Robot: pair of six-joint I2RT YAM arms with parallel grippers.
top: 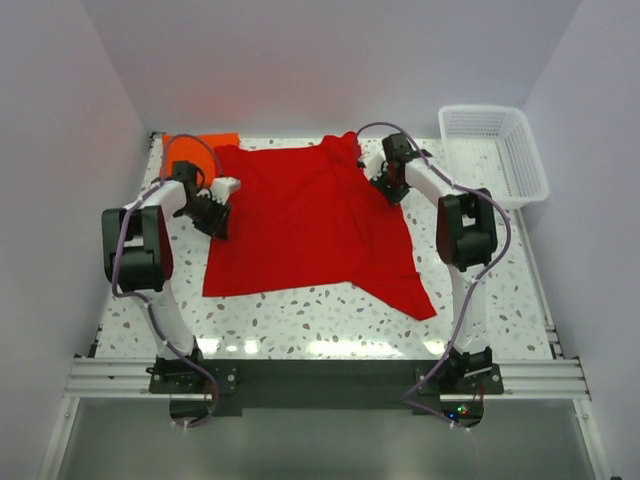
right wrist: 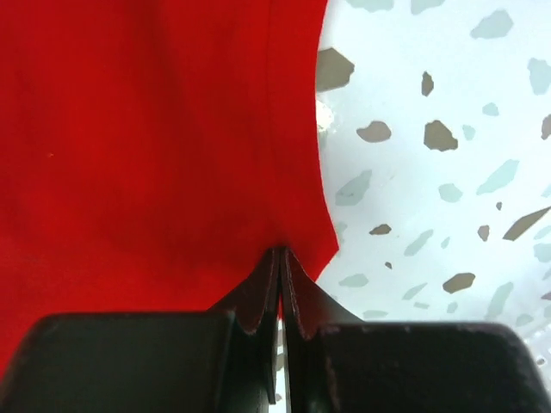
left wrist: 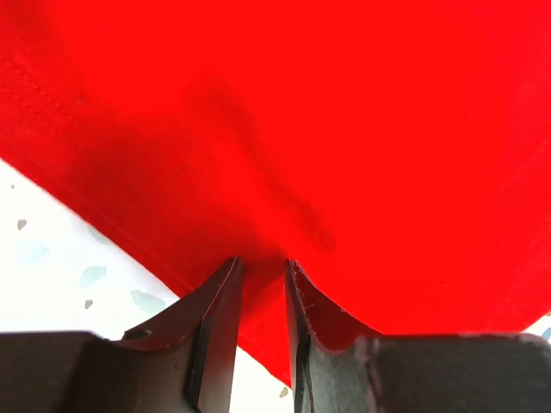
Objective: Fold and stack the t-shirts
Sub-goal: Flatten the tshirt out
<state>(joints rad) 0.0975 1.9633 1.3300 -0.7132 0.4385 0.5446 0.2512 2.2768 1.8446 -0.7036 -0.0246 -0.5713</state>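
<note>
Red t-shirt (top: 310, 225) spread flat across the speckled surface (top: 320, 320). The left end effector (top: 215, 222) is at its left edge with partly open fingers. The right end effector (top: 385, 190) is clamped tight on the right edge. An orange t-shirt (top: 195, 142) lies at the far left corner, and a white basket (top: 495, 150) at the far right.

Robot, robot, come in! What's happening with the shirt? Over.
Left gripper partly open on red t-shirt. Right gripper shut on it. Shirt spread out, unfolded. Nothing blocking.
</note>
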